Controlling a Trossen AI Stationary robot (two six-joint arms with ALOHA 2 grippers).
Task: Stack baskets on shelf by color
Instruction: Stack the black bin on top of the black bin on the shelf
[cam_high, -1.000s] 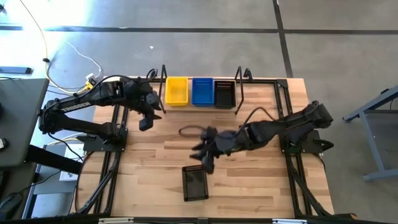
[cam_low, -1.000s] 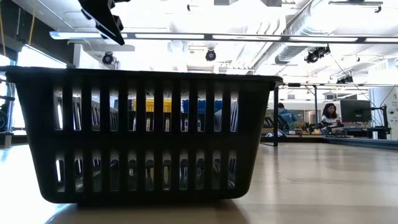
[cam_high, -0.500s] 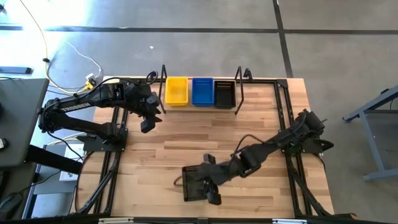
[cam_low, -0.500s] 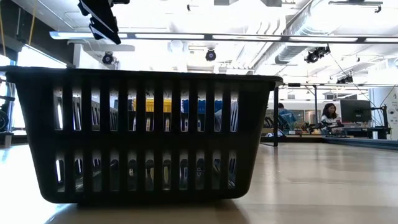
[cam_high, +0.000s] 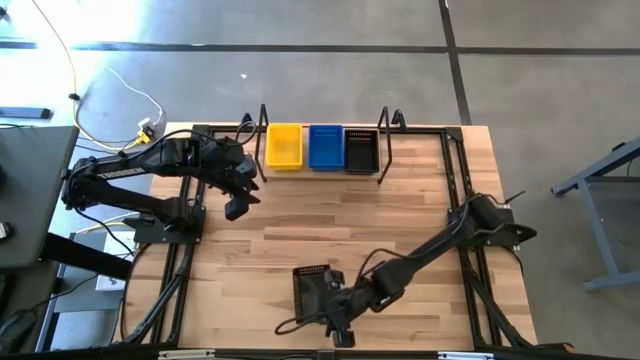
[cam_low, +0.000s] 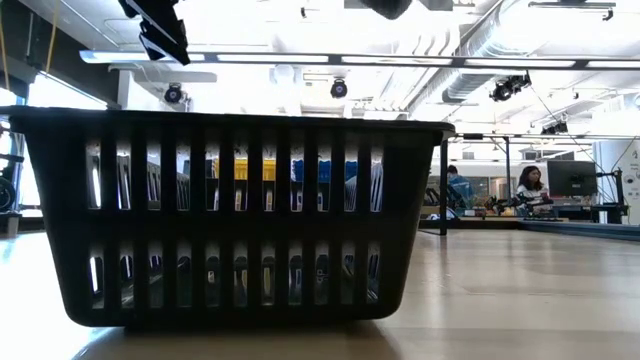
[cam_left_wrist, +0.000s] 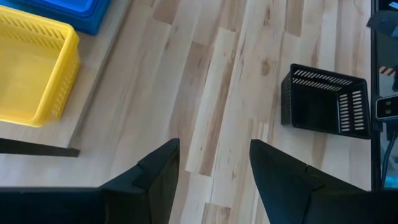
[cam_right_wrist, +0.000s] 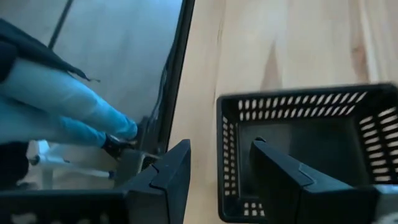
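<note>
Right hand (cam_high: 338, 322) low at the surface's (cam_high: 420, 210) front edge, fingers apart, above a short wall of the lone black basket (cam_high: 312, 291), neither finger inside yet, not clamped; that basket sits upright near the front edge, about mid-width; left hand (cam_high: 234, 203) hovers near the back-left, fingers apart, holding nothing; shelf (cam_high: 384, 150) along the back edge carries yellow basket (cam_high: 284, 146), blue basket (cam_high: 325, 146), black basket on the shelf (cam_high: 361, 150) touching side by side.

A lone black basket (cam_high: 313, 291) is reached for by the right gripper (cam_high: 338, 322); yellow, blue and black baskets are seen shelved far beyond it.
</note>
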